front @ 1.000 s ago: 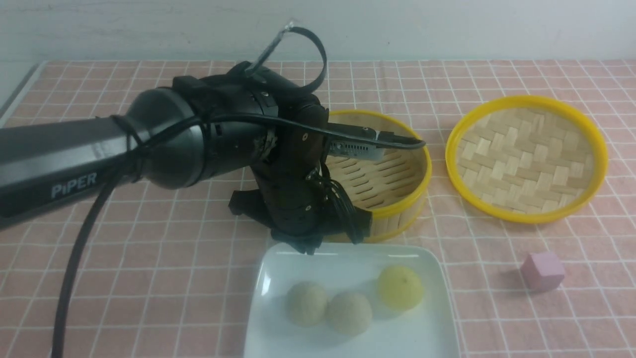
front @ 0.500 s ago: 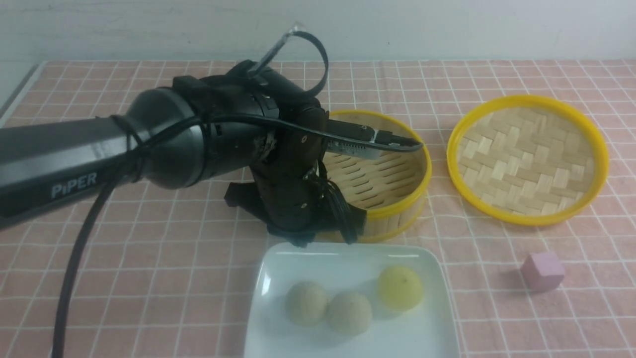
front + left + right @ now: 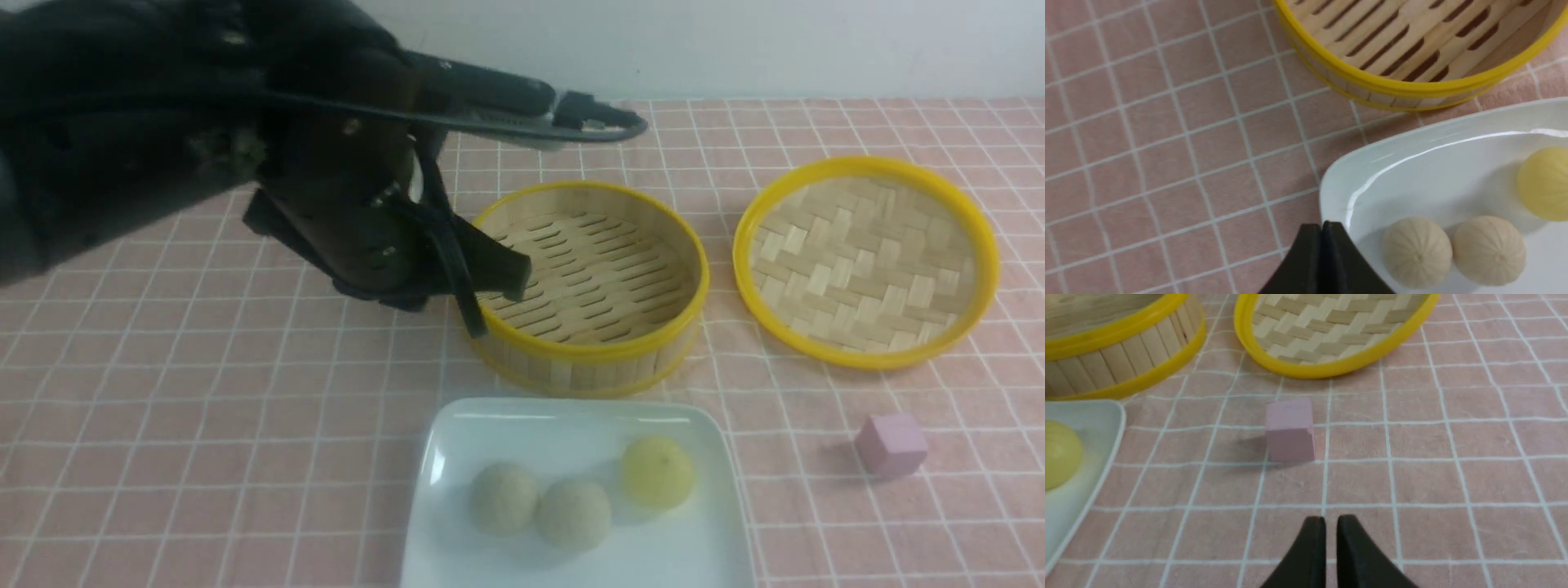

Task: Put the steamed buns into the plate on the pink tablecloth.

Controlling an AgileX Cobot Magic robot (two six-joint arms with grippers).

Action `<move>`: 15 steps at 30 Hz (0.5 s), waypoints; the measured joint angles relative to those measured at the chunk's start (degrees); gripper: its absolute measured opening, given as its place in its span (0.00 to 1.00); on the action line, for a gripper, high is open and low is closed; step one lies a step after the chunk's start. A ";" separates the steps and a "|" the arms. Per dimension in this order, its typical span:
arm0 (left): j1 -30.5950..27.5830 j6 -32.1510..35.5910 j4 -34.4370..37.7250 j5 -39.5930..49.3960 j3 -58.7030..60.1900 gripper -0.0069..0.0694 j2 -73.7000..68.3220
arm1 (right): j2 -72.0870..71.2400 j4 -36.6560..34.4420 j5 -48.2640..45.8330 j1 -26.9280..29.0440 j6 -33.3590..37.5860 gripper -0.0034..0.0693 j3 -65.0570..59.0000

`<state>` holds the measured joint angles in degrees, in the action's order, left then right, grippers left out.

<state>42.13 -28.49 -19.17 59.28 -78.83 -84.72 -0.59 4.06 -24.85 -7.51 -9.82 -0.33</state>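
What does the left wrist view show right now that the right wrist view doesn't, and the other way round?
Only the left wrist view shows the two beige buns on the plate and the shut left end effector.
Only the right wrist view shows the pink cube, the woven lid and the right end effector.
Both show the yellow bun, the white plate, the steamer basket and the pink tablecloth.

The left arm point(image 3: 163, 139) is glossy black and bulky, with a thin black cable point(image 3: 445, 261) looped down its side and a few small bright screws. At about two o'clock from it juts a dark connector point(image 3: 522, 110) with a silvery body.
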 joint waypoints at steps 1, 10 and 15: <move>0.00 -0.49 -0.94 0.61 0.00 0.10 3.29 | 0.00 0.00 0.65 0.88 0.00 0.09 -0.15; 0.00 -2.14 -4.71 4.88 5.55 0.10 23.25 | 0.00 0.00 1.39 1.69 0.00 0.11 -0.33; 0.00 -2.42 -2.64 6.47 13.63 0.10 33.18 | 0.00 0.00 1.43 1.69 0.00 0.12 -0.33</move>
<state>42.13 -30.92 -21.81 65.74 -65.20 -51.54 -0.59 4.06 -23.42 -5.82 -9.82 -0.66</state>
